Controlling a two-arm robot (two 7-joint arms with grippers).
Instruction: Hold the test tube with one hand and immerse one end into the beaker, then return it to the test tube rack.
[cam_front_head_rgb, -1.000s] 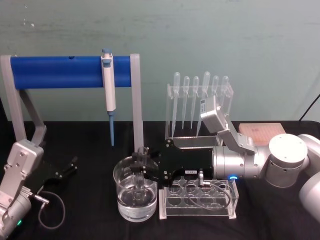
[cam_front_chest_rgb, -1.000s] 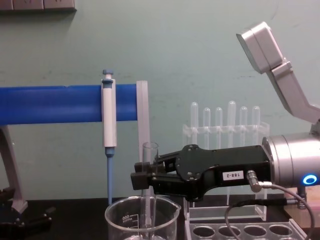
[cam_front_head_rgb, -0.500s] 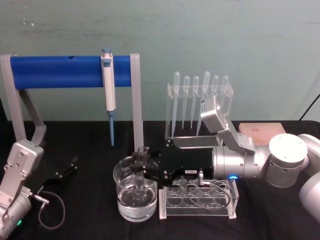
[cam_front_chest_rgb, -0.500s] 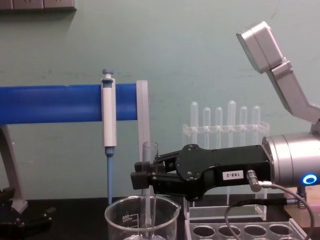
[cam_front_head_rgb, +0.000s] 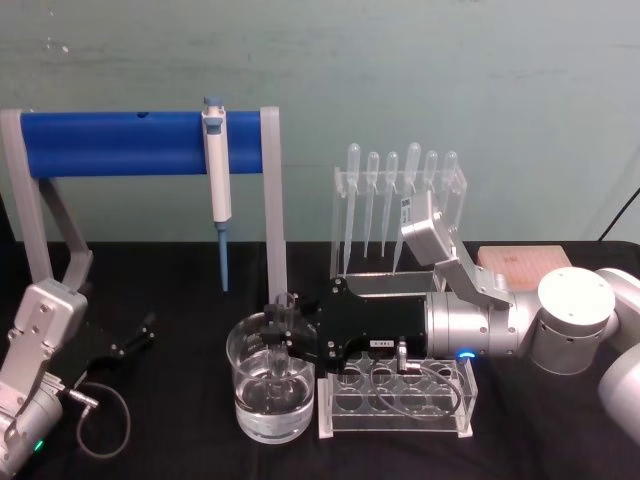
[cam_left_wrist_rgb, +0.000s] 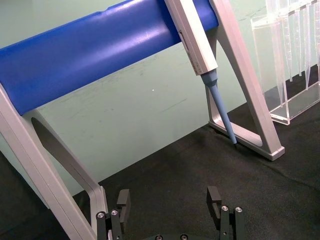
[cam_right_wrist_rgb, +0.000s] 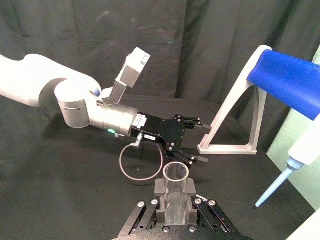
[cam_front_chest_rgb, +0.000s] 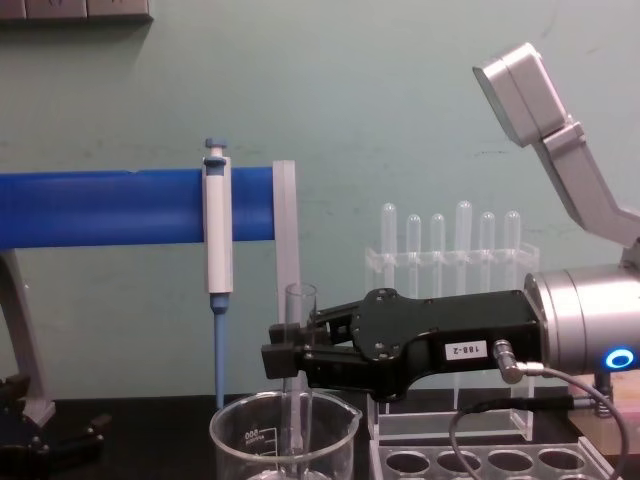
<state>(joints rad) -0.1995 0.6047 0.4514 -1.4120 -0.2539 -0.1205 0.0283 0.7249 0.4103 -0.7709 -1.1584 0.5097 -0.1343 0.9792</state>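
Observation:
The test tube (cam_front_head_rgb: 279, 352) stands upright, its lower part down inside the beaker (cam_front_head_rgb: 246, 400), which holds water. I cannot tell whether its tip touches the water. My right gripper (cam_front_head_rgb: 281, 335) is shut on the tube's upper part, reaching in level from the right. From the chest the tube's open rim (cam_front_chest_rgb: 300, 297) rises above the right gripper (cam_front_chest_rgb: 287, 358) and the beaker's rim (cam_front_chest_rgb: 250, 428). The right wrist view shows the tube (cam_right_wrist_rgb: 176, 186) clamped between the jaws. My left gripper (cam_front_head_rgb: 130, 342) rests open on the table at the left, shown also in its wrist view (cam_left_wrist_rgb: 169, 200).
A blue bar stand (cam_front_head_rgb: 120, 142) carries a blue-and-white pipettor (cam_front_head_rgb: 217, 170) behind the beaker. A rack of plastic pipettes (cam_front_head_rgb: 400, 190) stands behind the right arm. A clear rack with round holes (cam_front_head_rgb: 395, 400) sits right of the beaker, under the gripper. A pinkish box (cam_front_head_rgb: 520, 262) lies far right.

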